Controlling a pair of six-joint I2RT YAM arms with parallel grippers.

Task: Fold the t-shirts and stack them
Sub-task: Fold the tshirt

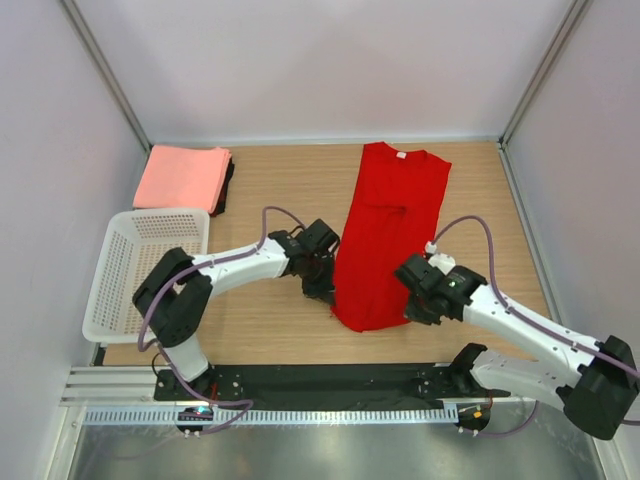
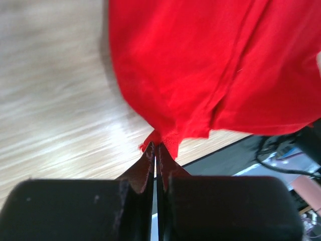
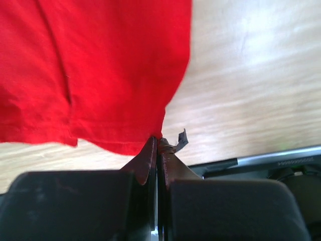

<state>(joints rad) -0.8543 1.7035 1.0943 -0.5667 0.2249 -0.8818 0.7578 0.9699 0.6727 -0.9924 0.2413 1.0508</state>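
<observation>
closest to the lens in each wrist view are the black fingers. the left gripper [image 2: 155,146] has its jaws pressed together, pinching a small corner of the hem of the plain bright red cloth t-shirt [image 2: 200,65]. the right gripper [image 3: 157,141] is likewise clamped tight on the opposite hem corner, where a tiny grey scrap sticks out beside the tip; what it is cannot be told.

from above, the red shirt [image 1: 385,230] lies as a long narrow strip on the light wooden surface [image 1: 260,320], its sides folded inward. the collar, with a white label, points to the far edge, and the hem is nearest the arms. a lengthwise seam or fold edge runs down the cloth. the near end curves and bunches slightly between the two grips, the left gripper [image 1: 320,290] at its left corner and the right gripper [image 1: 415,305] at its right.

at the far left corner of the surface sits a salmon-pink folded square t-shirt [image 1: 182,177], on top of a dark folded t-shirt [image 1: 226,190] whose edge shows along its right side. just in front of them stands a white plastic mesh basket [image 1: 108,270].
</observation>
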